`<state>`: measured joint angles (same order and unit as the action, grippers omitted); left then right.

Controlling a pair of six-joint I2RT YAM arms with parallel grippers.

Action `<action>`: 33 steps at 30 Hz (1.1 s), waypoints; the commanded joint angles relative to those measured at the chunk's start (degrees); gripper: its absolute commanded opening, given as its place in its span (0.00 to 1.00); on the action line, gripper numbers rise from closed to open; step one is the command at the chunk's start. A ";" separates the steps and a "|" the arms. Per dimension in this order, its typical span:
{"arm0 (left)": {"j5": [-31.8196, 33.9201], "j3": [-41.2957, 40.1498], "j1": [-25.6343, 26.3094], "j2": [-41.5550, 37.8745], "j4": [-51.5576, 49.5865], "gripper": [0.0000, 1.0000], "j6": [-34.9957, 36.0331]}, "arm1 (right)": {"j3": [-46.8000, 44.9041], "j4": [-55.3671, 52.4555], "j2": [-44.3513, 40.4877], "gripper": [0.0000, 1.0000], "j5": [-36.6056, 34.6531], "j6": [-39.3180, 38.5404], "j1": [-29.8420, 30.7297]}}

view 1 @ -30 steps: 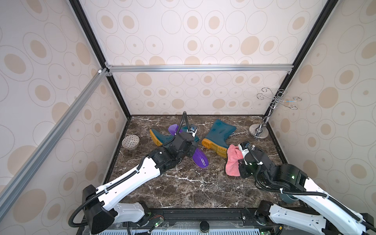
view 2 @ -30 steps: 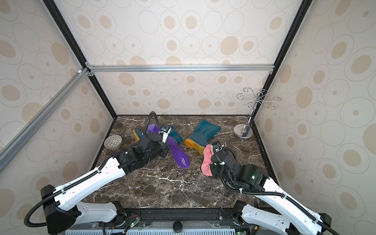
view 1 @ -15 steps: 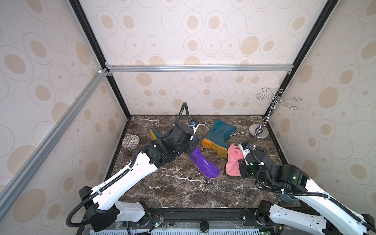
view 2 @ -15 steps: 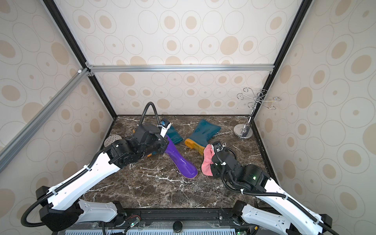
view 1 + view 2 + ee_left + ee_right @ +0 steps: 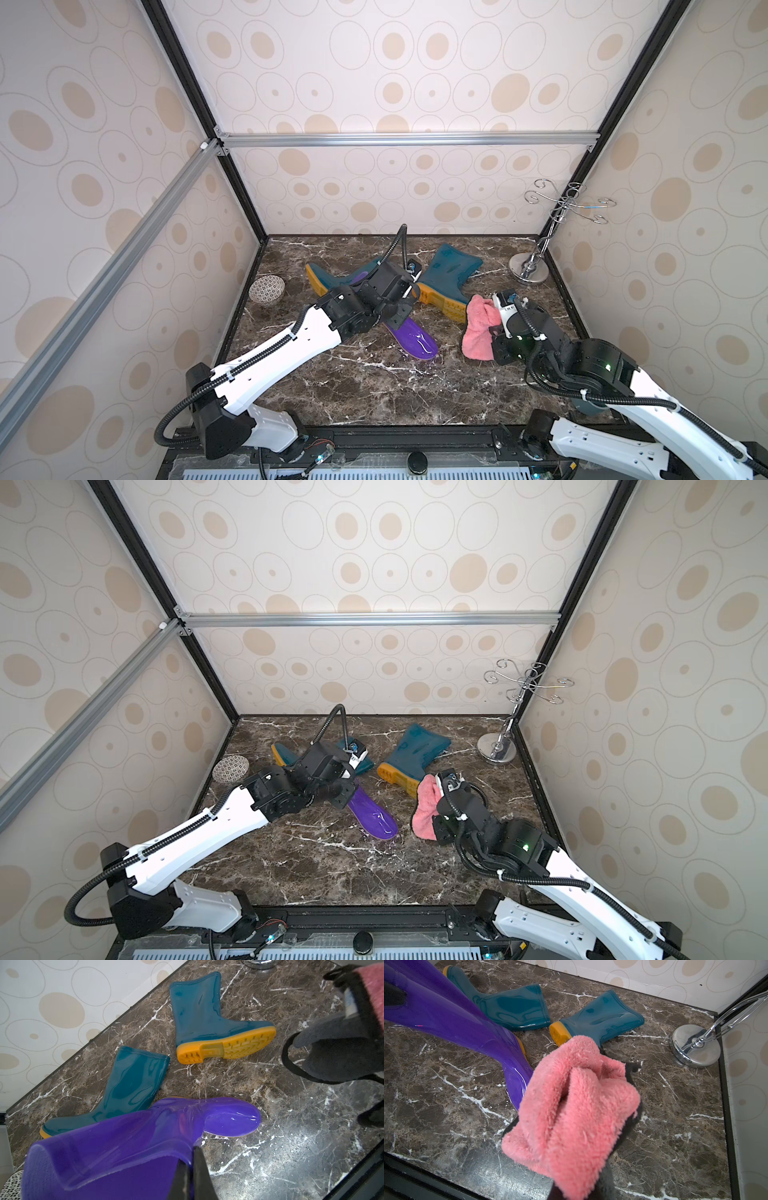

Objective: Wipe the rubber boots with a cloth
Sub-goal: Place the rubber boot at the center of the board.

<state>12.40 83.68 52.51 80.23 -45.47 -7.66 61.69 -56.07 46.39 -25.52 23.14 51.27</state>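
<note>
Left tool pinching purple boot rim, seen only from left wrist; right tool clamped on cloth.

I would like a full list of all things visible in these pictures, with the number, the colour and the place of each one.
purple boot: one, glossy purple, middle of the table, shaft lifted, foot low.
teal boots: two, dark teal with yellow-orange soles, lying on their sides at the back; the second is partly behind the left arm.
cloth: one, pink with dark grey, right of the purple boot, bunched up.
bowl: one, white with a dark pattern, left edge.
stand: one, chrome with curled hooks, back right corner.
table: one, dark brown marble.
left gripper: one, black, shut on the purple boot's shaft rim.
right gripper: one, black, shut on the cloth.
</note>
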 commanded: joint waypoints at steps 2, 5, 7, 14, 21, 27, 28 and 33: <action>1.20 7.16 2.35 0.27 -3.03 0.00 0.90 | -0.43 0.33 -0.70 0.00 -0.32 1.12 -0.07; 1.58 9.53 4.56 1.49 -5.35 0.00 0.72 | -0.42 0.50 -0.49 0.00 -0.17 1.21 -0.07; 2.08 10.82 6.20 2.77 -6.89 0.00 0.37 | -0.32 0.53 -0.34 0.00 -0.15 1.08 -0.07; 6.80 8.17 6.91 4.35 -7.46 0.00 1.06 | -0.68 0.50 -0.61 0.00 -0.26 1.00 -0.07; 9.70 7.93 6.22 5.10 -6.69 0.00 2.76 | -0.79 0.36 -1.08 0.00 -0.58 0.87 -0.03; 8.40 12.46 6.36 7.01 -7.10 0.00 3.35 | -0.34 0.37 -0.69 0.00 -0.98 0.42 -0.04; 8.10 12.82 6.44 7.49 -7.06 0.00 3.51 | -0.28 0.41 -0.55 0.00 -0.85 0.42 -0.03; 6.28 14.04 6.52 9.75 -7.43 0.00 3.35 | -0.34 0.28 -0.85 0.00 -1.03 0.55 -0.03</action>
<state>18.50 95.02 59.20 89.41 -53.34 -5.58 61.10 -55.72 46.09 -25.54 23.24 51.27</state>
